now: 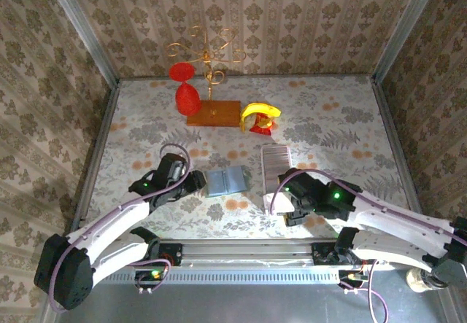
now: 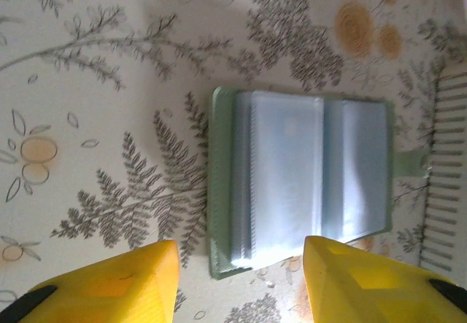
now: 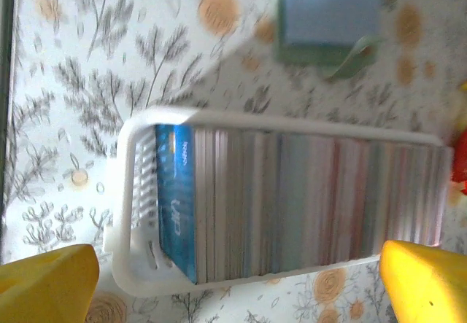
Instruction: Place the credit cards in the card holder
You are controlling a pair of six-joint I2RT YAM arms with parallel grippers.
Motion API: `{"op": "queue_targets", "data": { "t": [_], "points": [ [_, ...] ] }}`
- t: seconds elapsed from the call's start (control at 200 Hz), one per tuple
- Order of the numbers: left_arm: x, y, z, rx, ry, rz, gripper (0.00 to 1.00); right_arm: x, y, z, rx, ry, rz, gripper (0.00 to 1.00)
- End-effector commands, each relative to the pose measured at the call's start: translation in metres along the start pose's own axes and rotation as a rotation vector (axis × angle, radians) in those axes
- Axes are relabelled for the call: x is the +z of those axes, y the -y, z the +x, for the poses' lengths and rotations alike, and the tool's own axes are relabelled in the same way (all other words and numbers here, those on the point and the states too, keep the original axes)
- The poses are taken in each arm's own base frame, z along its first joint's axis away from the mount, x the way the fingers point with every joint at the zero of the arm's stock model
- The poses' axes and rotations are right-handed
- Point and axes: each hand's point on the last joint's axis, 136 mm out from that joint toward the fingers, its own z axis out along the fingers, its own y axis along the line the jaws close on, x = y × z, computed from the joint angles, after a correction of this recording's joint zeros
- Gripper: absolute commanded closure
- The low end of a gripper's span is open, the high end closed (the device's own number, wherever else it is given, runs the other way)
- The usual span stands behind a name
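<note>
Here's the card holder (image 2: 303,177), lying flat and spread open on the tabletop (image 2: 109,82), clear sleeves facing up. I'd judge it is laid that way so a card can slide straight into a pocket. The left hand (image 2: 241,286) hovers at its edge, yellow fingers (image 2: 109,283) apart and gripping nothing; it looks placed to steady the holder. Over on the right, the credit cards (image 3: 292,199) stand on edge, packed in a row inside the white tray (image 3: 292,122), with a blue card (image 3: 175,199) facing out at the near end. The right hand (image 3: 237,283) hangs along the tray's long side, spread wide and empty, lined up on that stack. Holder and tray lie near each other, so the carry should be short. Whether any sleeve holds a card, I can't tell.
</note>
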Motion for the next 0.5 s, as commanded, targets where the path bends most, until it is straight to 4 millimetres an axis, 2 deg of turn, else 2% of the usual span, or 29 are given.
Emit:
{"op": "queue_targets", "data": {
  "t": [0.0, 0.17, 0.255, 0.36, 0.495],
  "points": [
    [-0.006, 0.005, -0.007, 0.014, 0.028, -0.005, 0.51, 0.007, 0.021, 0.0, -0.081, -0.031, 0.11, 0.03],
    [-0.008, 0.002, -0.005, 0.048, 0.023, -0.037, 0.52, 0.03, 0.022, 0.004, -0.108, -0.082, 0.11, 0.1],
    [-0.008, 0.001, -0.004, 0.05, 0.02, -0.046, 0.52, 0.039, 0.022, 0.0, -0.113, -0.079, 0.09, 0.14],
    [-0.007, 0.001, -0.003, 0.046, 0.015, -0.043, 0.52, 0.049, 0.017, 0.003, -0.143, -0.104, 0.05, 0.12],
    [-0.006, 0.0, -0.001, 0.054, 0.011, -0.046, 0.53, 0.051, 0.015, 0.003, -0.148, -0.106, 0.021, 0.09]
  ]
}}
